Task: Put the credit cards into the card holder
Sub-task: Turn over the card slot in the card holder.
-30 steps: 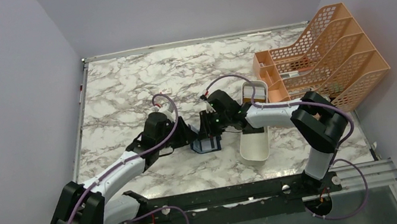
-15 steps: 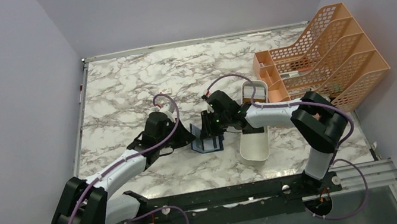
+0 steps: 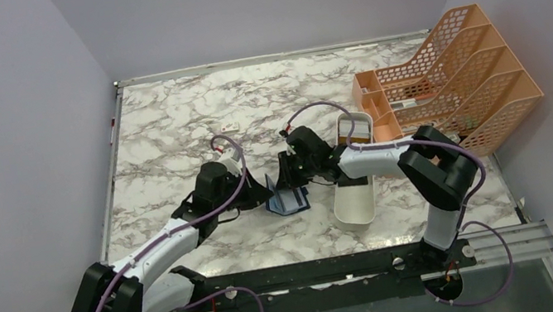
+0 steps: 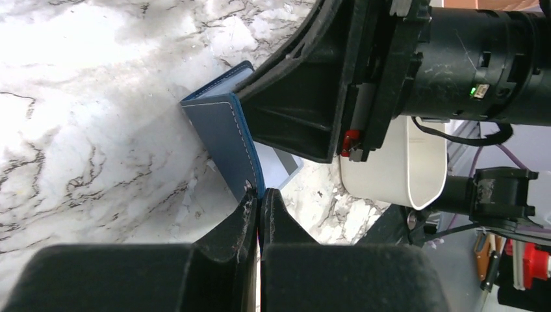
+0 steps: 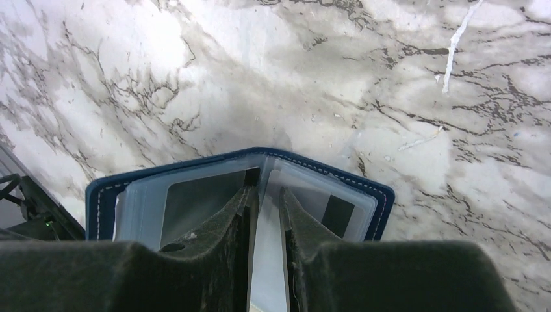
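L end effector (image 4: 260, 200): clenched, tips touching lower edge of the holder (image 4: 224, 136) cover. Cannot tell whether the cover is pinched.

R end effector (image 5: 266, 195): jaws narrow, tips astride the holder's centre fold.

Holder: open, clear pockets facing R wrist cam, one cover raised off the table (image 5: 338, 84). Located near table centre, betw. both arms, just beside the white tray (image 4: 409, 169).

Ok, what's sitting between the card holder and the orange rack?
The white tray lies between card holder and orange rack, right arm stretched over it; top view shows it.
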